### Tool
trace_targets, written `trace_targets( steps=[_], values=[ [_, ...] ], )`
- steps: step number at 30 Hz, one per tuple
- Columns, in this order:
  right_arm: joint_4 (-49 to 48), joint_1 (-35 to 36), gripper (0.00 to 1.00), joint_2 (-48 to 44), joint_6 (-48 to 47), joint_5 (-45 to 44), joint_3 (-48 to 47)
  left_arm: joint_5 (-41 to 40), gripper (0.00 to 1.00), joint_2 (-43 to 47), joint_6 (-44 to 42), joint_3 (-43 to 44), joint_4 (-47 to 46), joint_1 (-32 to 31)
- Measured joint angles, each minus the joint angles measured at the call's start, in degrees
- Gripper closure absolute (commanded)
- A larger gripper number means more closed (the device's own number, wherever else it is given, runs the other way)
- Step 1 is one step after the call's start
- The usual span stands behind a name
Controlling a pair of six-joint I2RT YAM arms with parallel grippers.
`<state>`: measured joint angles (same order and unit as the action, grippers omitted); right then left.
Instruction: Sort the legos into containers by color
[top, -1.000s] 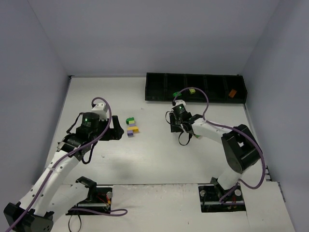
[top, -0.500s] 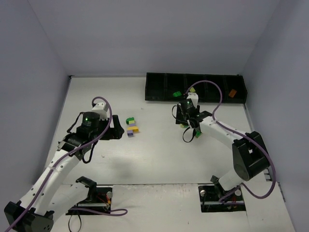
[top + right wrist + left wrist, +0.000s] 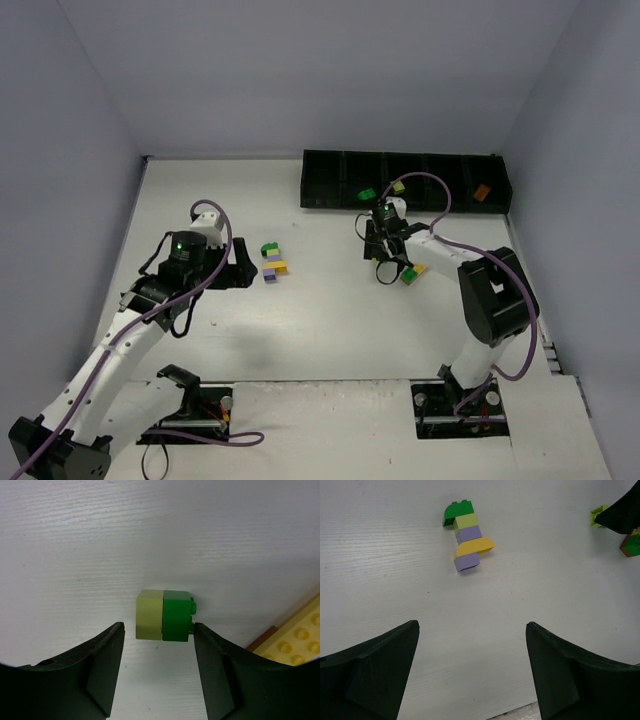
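A lime and dark green lego pair (image 3: 164,615) lies on its side on the table, just ahead of my right gripper (image 3: 159,630). That gripper is open, with its fingertips on either side of the pair's near end. A yellow studded lego (image 3: 299,640) with an orange-brown edge lies to its right. A stack of green, lime, lavender and yellow legos (image 3: 466,540) lies well ahead of my open left gripper (image 3: 472,625). The black containers (image 3: 330,190) stand at the back, holding a green lego (image 3: 367,194), a lime lego (image 3: 397,187) and an orange lego (image 3: 481,191).
The right gripper (image 3: 385,250) hangs in front of the tray's middle, with the yellow lego (image 3: 412,272) beside it. The left gripper (image 3: 240,268) is just left of the stack (image 3: 271,263). Grey walls close in the table on three sides.
My right gripper has gone from shut to open and moved right and toward the tray, then a little back left. The left arm and the stack have not moved.
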<state>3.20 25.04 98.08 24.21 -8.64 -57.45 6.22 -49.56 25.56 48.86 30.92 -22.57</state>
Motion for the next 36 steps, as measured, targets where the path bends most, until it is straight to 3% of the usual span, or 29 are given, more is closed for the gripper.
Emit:
trace_targets(
  steps=[4,5,8,18,22,23,25,26,29,36],
  values=[
    [-0.74,-0.17,0.67,1.55,-0.44,1.2,-0.42,0.02,0.19,-0.09,0.0,0.0,0.0,0.0],
    [-1.07,-0.2,0.79,1.57,-0.44,1.6,-0.5,0.02,0.19,-0.13,0.0,0.0,0.0,-0.02],
    [-1.81,0.24,0.95,1.7,-1.6,2.34,-0.5,0.22,0.19,-0.31,-0.07,0.0,0.0,-0.26],
    [-4.87,11.17,0.96,0.24,-7.56,6.95,2.01,2.32,0.19,-1.92,-2.73,0.0,-2.16,-0.83],
    [-5.97,17.11,0.81,-0.87,-8.26,8.55,3.61,3.52,0.19,-4.37,-3.89,0.0,-3.87,-1.7],
    [-6.03,18.16,0.7,-1.03,-8.28,8.68,3.76,3.78,0.19,-5.05,-4.15,0.0,-4.42,-2.05],
    [-6.19,19.74,0.58,-1.22,-8.26,9.16,3.98,4.07,0.19,-6.47,-4.68,0.0,-5.42,-3.08],
    [-6.19,20.15,0.47,-1.29,-8.28,9.55,4.02,4.2,0.19,-7.19,-5.03,0.0,-5.86,-3.63],
    [-5.57,20.44,0.34,-1.75,-8.35,10.58,4.11,4.35,0.19,-9.55,-6.21,0.0,-7.34,-5.22],
    [-1.27,20.26,0.24,-6.86,-10.47,11.28,1.55,4.87,0.19,-14.16,-9.11,0.04,-10.23,-6.69]
  ],
)
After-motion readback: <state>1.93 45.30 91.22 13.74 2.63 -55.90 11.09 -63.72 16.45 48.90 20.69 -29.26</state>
